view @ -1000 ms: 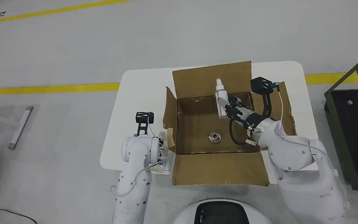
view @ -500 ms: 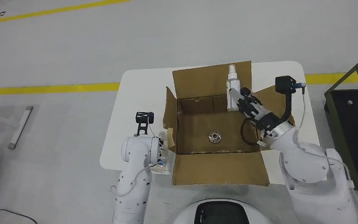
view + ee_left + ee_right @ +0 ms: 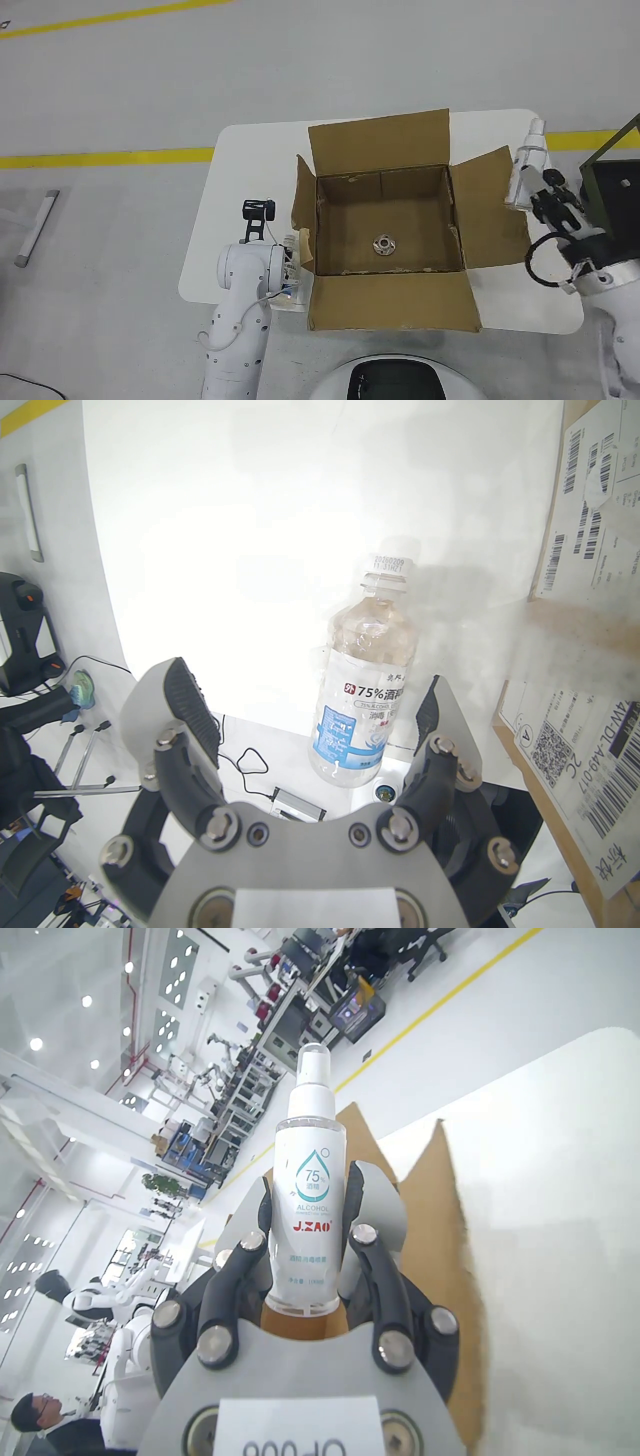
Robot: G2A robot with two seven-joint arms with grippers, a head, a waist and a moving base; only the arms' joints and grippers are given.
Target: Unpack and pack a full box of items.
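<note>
- Right claw point(image 3: 307, 1200) pinches a white spray bottle point(image 3: 309, 1208) over the desk's point(image 3: 250, 190) right side, past the right flap of the cardboard box point(image 3: 390, 300).
- Left claw point(image 3: 307, 692) is spread; a clear bottle point(image 3: 367, 680) lies on the desk just beyond it, beside the box's left flap.
- Box open mid-desk, small round metal part point(image 3: 384, 243) on its floor.

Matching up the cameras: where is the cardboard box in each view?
Top view: cardboard box, open, mid-table.
Left wrist view: its labelled side, beside the clear bottle.
Right wrist view: its flaps, behind the spray bottle.
Shared landmark: the white table.
</note>
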